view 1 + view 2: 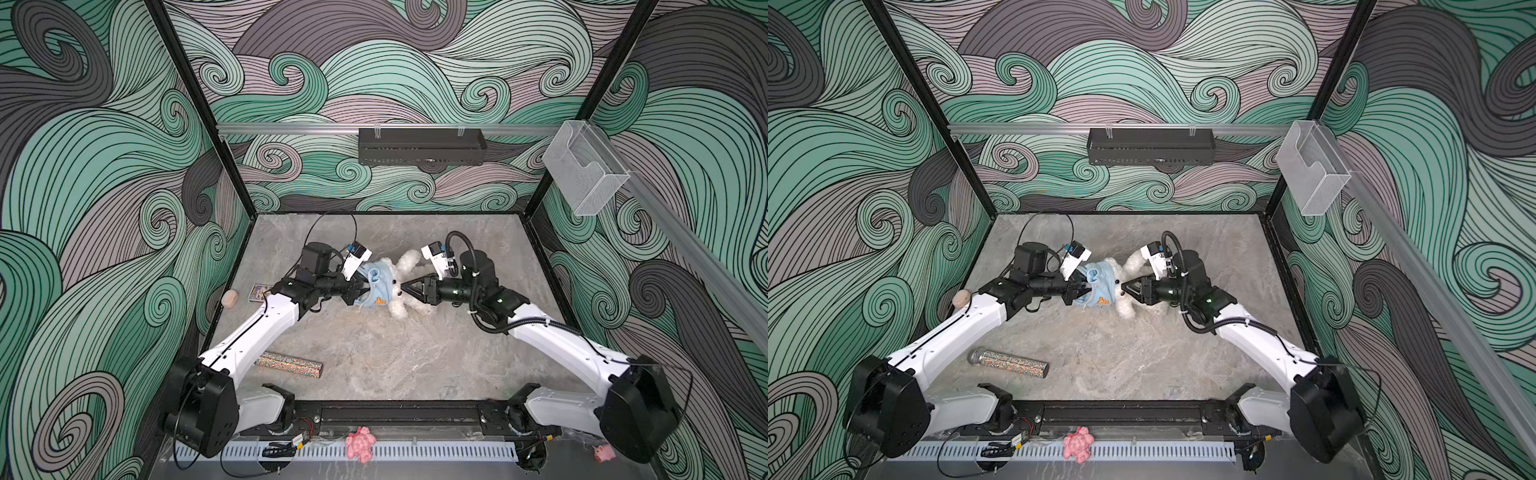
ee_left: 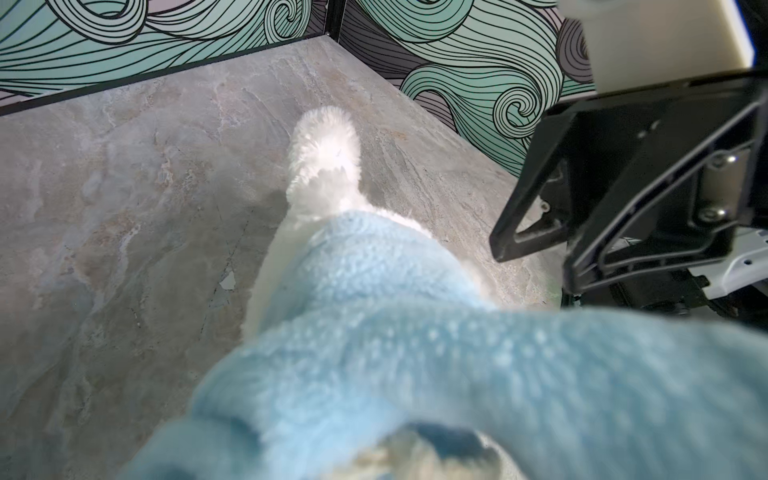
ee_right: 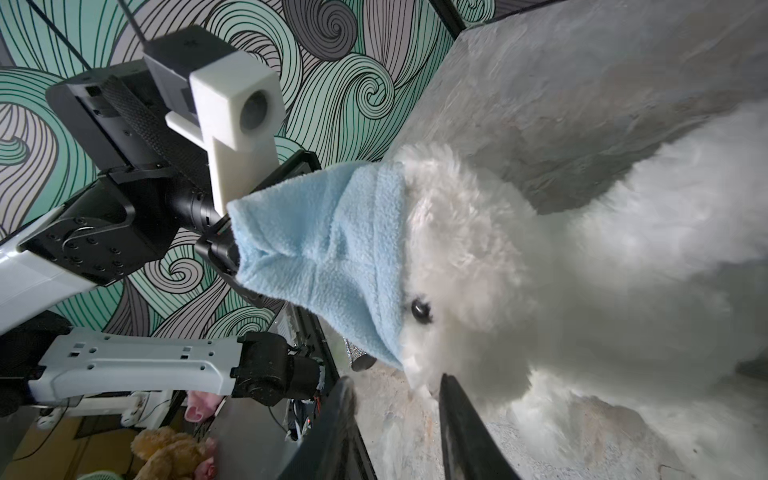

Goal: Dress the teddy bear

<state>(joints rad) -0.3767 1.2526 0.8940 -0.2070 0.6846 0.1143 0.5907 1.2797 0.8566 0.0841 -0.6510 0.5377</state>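
The jaws of the left gripper [image 1: 360,291] are seen in both top views closed on the blue garment [image 1: 376,282] drawn over the head of the teddy bear [image 1: 409,259], which has its head well above the table [image 1: 374,365] between the arms. In the left wrist view the garment [image 2: 374,332] is shown bunched close to the camera, so fleece could be slipped from that pinch under a harder pull. In the right wrist view the jaws of the right gripper [image 3: 397,380] are seen partly open and closing on the fur at the bear's muzzle, so the still unheld bear could be dragged along and the hem snagged at the eye [image 3: 420,309].
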